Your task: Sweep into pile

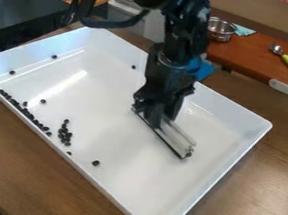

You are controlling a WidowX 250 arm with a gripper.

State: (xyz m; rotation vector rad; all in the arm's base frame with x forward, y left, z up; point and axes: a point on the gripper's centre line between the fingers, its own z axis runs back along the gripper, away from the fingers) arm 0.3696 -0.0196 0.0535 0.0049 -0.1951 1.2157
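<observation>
One black two-finger gripper [153, 117], clenched on a sweeping tool, over the tray's right-hand half as pictured. One squeegee-like sweeper [181, 138], metal-bodied, dark-edged, set slantwise at the floor. One white rectangular tray [134, 151], high-walled. Black bean-like pellets [67, 133], well apart from the sweeper: a short clump, a row along the lower-left wall, strays beyond. Probable faults: round pellets rolling past the blade's ends; the row escaping a stroke held off the wall; the sweeper twisting in its grip if pressed hard.
</observation>
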